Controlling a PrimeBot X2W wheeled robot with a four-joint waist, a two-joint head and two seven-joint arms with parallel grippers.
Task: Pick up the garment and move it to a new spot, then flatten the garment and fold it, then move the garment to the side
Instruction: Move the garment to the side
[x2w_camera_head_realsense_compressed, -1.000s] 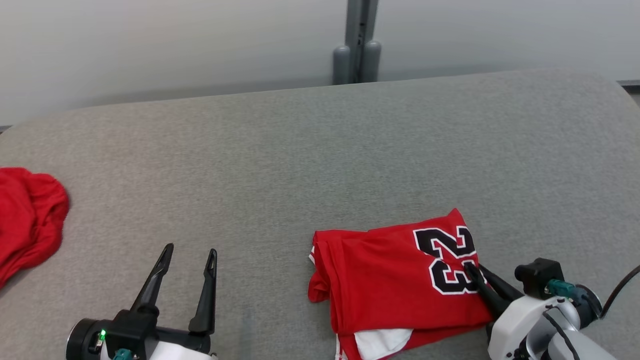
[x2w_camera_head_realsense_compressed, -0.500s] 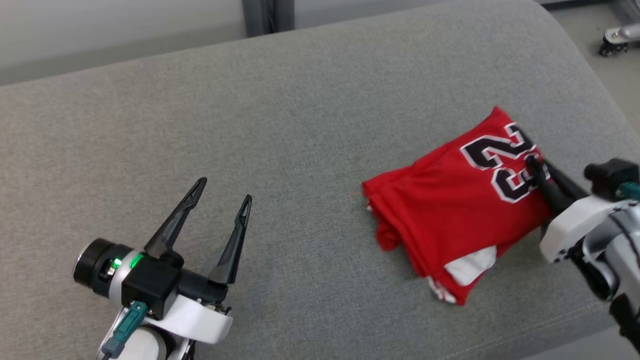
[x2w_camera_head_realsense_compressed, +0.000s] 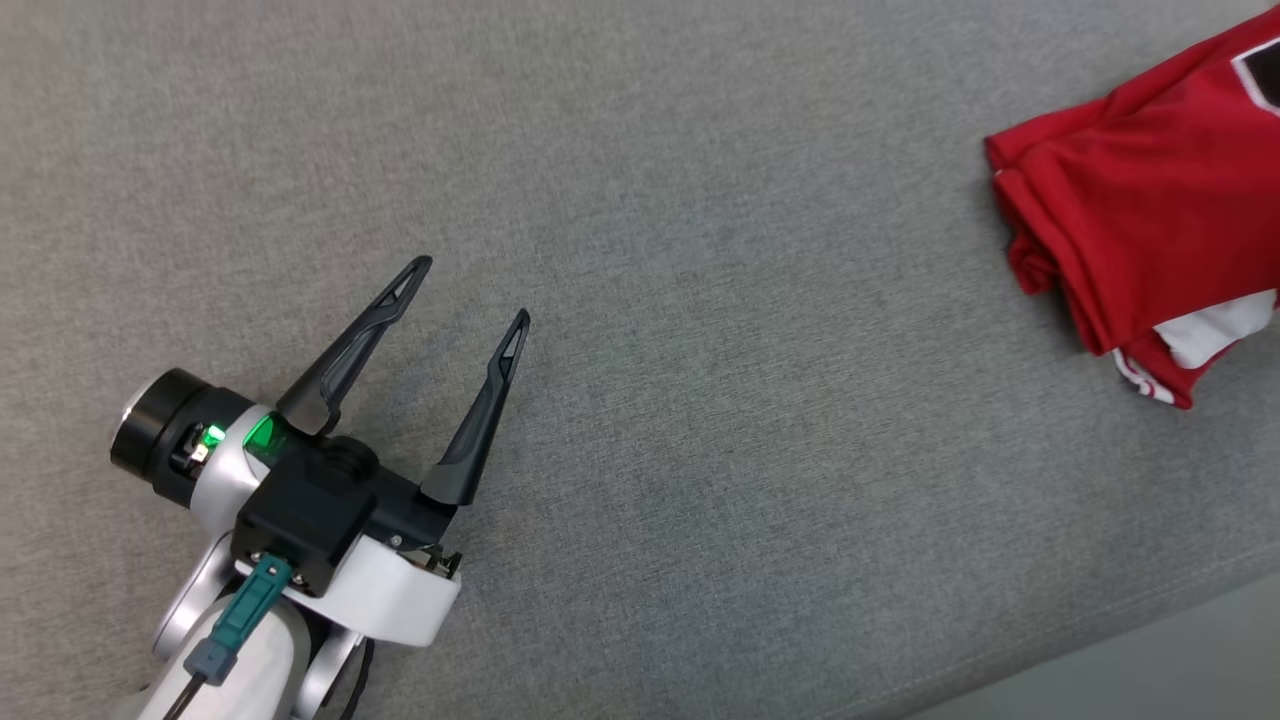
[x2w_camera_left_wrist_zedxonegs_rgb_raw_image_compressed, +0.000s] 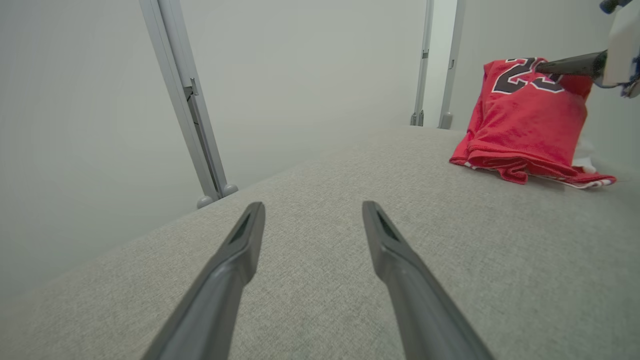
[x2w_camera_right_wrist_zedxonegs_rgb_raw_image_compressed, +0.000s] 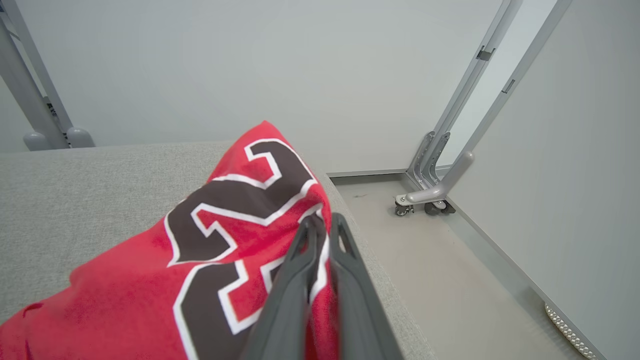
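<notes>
1. Head view: folded red jersey (x2w_camera_head_realsense_compressed: 1140, 200) at the far right of the grey pad (x2w_camera_head_realsense_compressed: 700, 350), long axis slanting up-right, number end upper right.
2. Right gripper (x2w_camera_right_wrist_zedxonegs_rgb_raw_image_compressed: 322, 222) clamped on the number end; that end is raised, the opposite end rests on the pad.
3. Left gripper (x2w_camera_head_realsense_compressed: 473, 290) fingers apart, well clear of the jersey.

I read the grey padded surface (x2w_camera_head_realsense_compressed: 700, 300) as coarse woven cloth, matt. The red folded jersey (x2w_camera_head_realsense_compressed: 1130, 210) is soft knit fabric, faintly fuzzy. My left gripper (x2w_camera_head_realsense_compressed: 472, 291) has matt dark plastic fingers (x2w_camera_head_realsense_compressed: 476, 430) over a smooth white shell (x2w_camera_head_realsense_compressed: 390, 600); the grey frame posts (x2w_camera_left_wrist_zedxonegs_rgb_raw_image_compressed: 187, 110) look like satin metal.
</notes>
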